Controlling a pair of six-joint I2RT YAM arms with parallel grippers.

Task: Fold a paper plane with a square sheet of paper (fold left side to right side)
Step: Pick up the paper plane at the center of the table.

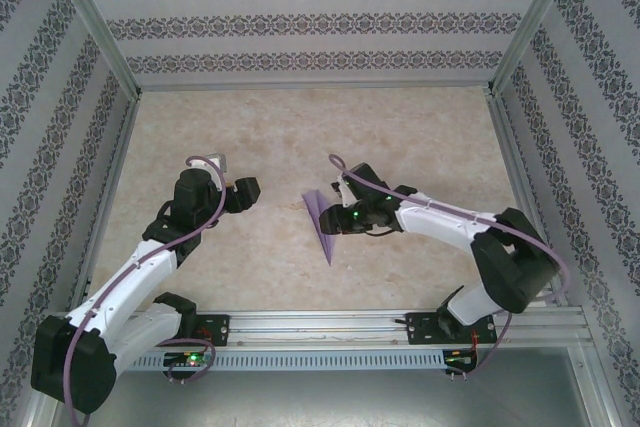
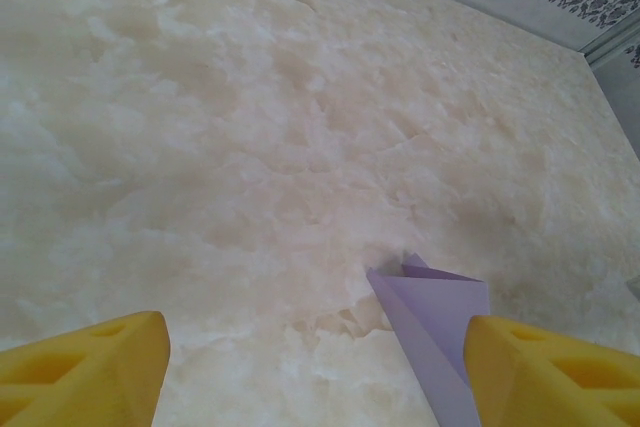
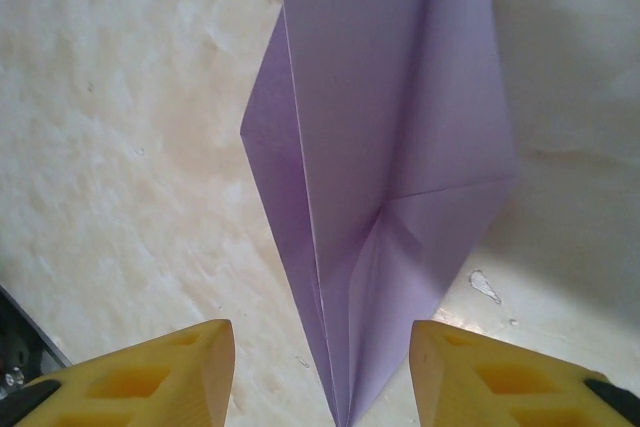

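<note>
1 paper plane (image 1: 322,217) on table (image 1: 300,137). 2 pincers: L pincer (image 2: 315,347) wide, empty; R pincer (image 3: 322,347) half-open astride plane, not gripping.

Far half: beige marble-look tabletop (image 1: 300,127) is bare up to the back wall, so both arms can pass there.
Centre: slim pointed lilac folded paper dart (image 1: 322,219) (image 2: 430,317) (image 3: 390,97) lies flat on the table; low obstacle, passable from above.
Gap betw. grippers: open strip of table from left gripper (image 1: 245,192) (image 2: 315,347) to the dart.
Left gripper: yellow fingers wide apart, bare table between; dart edge is just beside its right finger.
Right gripper (image 1: 338,217) (image 3: 320,347): jaws apart, dart's narrow end runs between the fingers w/o touching them.
Sides: wallpapered patterned walls (image 1: 60,147) w/ grey metal frame posts (image 1: 95,22) close left, right and far.
Near edge: grey metal rail (image 1: 320,325) w/ both arm bases blocks passage.
</note>
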